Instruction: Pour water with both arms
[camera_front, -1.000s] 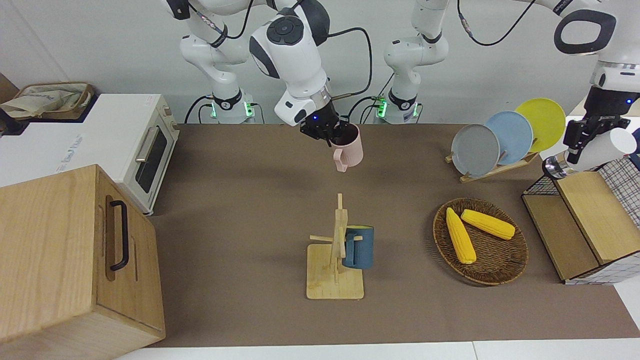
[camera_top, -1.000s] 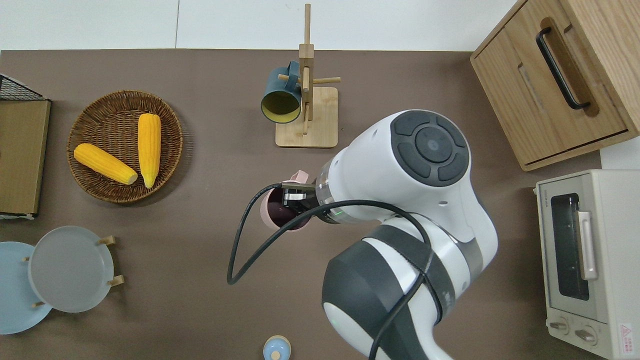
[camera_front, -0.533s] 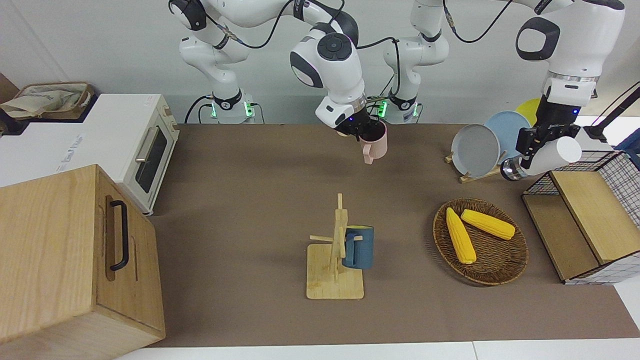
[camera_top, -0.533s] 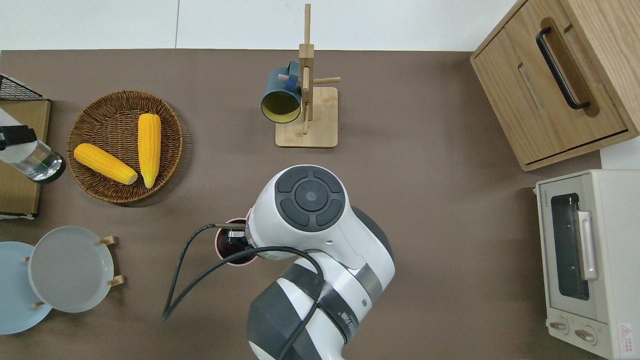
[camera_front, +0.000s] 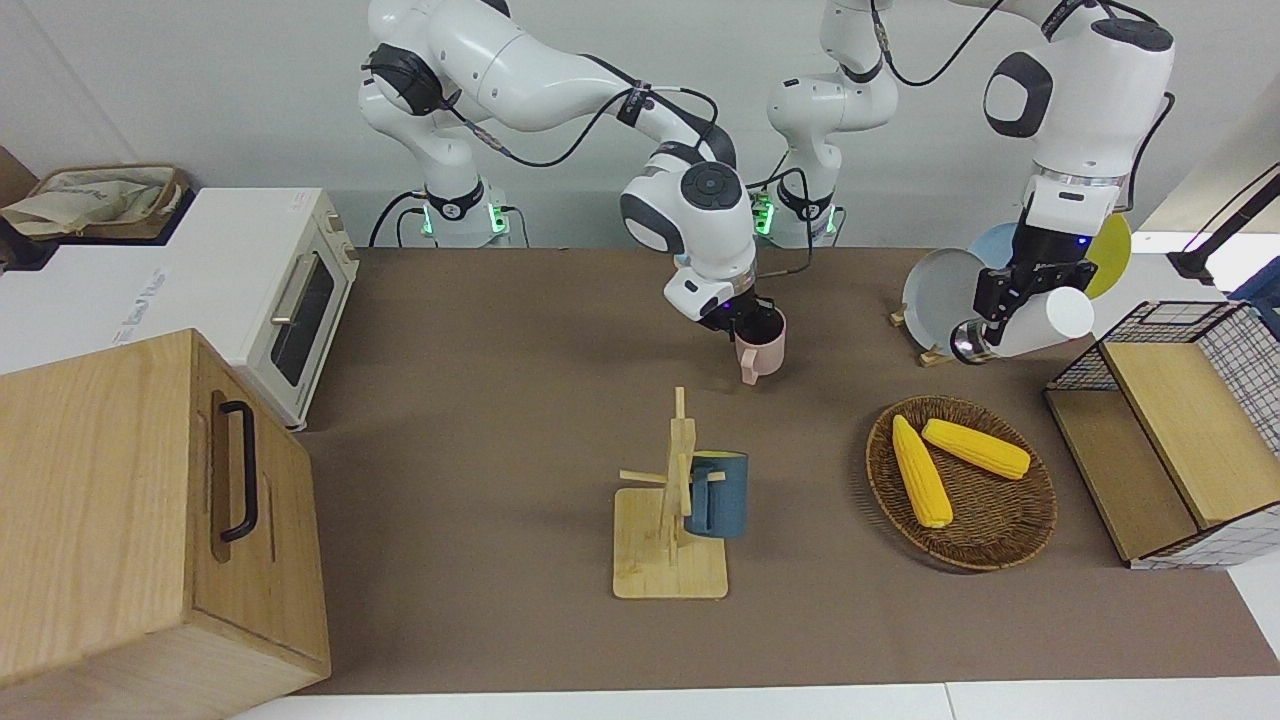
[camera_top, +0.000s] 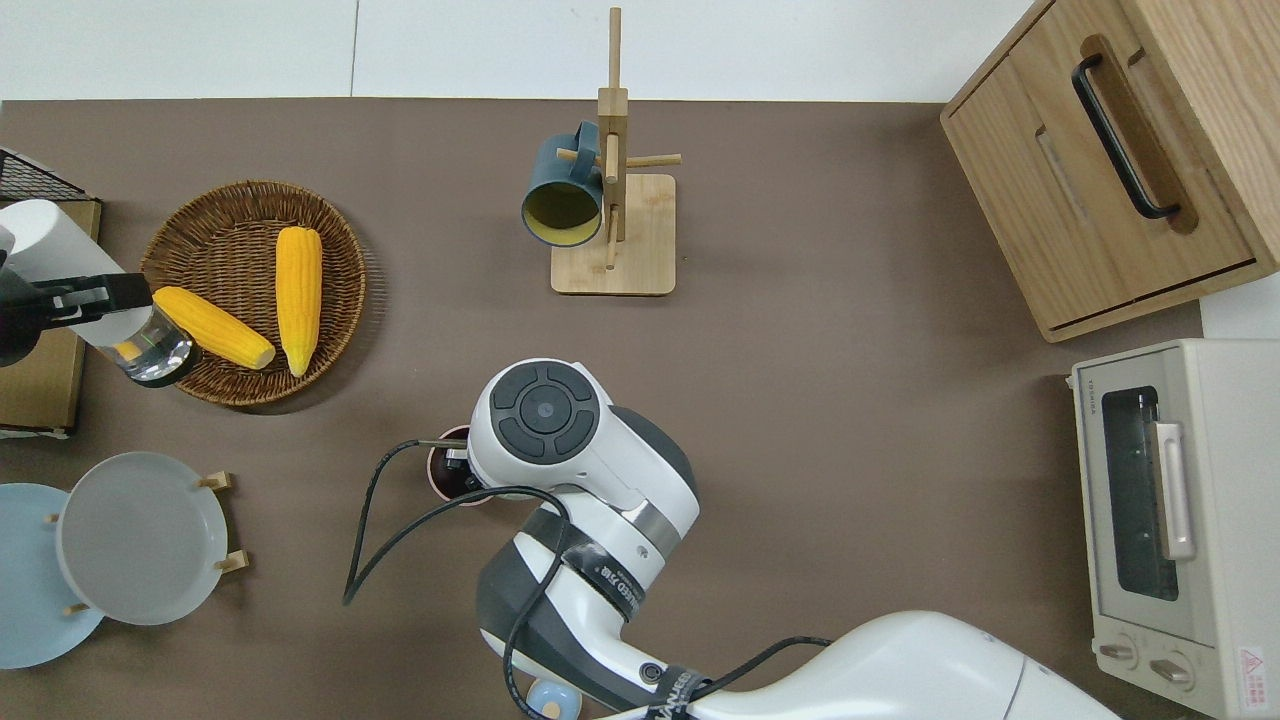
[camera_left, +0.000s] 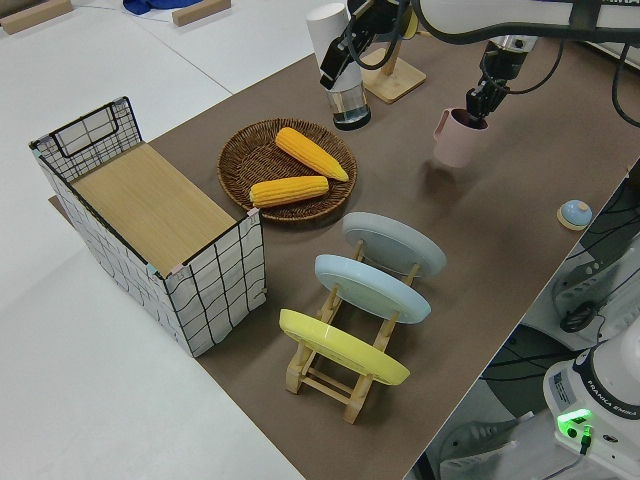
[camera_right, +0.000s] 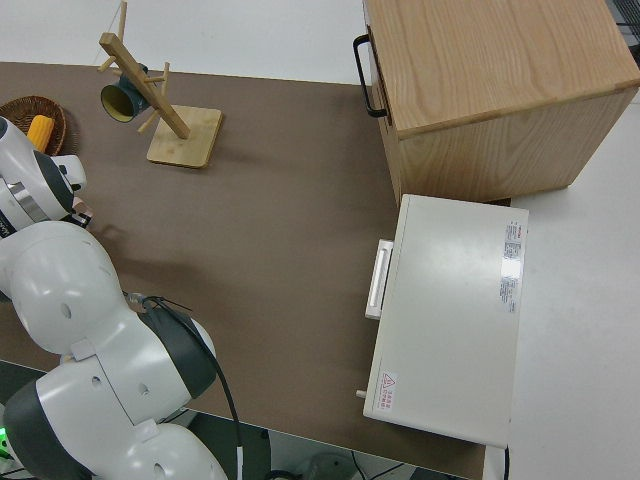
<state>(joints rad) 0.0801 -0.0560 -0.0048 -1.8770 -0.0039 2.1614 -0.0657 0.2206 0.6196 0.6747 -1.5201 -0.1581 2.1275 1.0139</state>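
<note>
My right gripper (camera_front: 745, 320) is shut on the rim of a pink mug (camera_front: 762, 348), one finger inside it. It holds the mug upright, low at the table's middle, a little nearer to the robots than the mug rack; in the overhead view the arm hides most of the mug (camera_top: 445, 480). My left gripper (camera_front: 1020, 293) is shut on a white bottle (camera_front: 1045, 318) with a clear end. The bottle (camera_top: 50, 250) hangs tilted over the basket's rim at the left arm's end, clear end down toward the mug. The left side view shows the bottle (camera_left: 335, 50) and the mug (camera_left: 458, 140) apart.
A wicker basket (camera_front: 1000, 540) holds two corn cobs. A wooden mug rack (camera_front: 670, 560) carries a blue mug (camera_front: 720, 495). A plate rack (camera_top: 215, 480), a wire crate (camera_front: 1250, 350), a toaster oven (camera_front: 290, 300) and a wooden cabinet (camera_front: 120, 500) ring the table.
My right arm carried the pink mug toward the left arm's end and lowered it. My left arm brought the bottle from over the crate to over the basket's rim.
</note>
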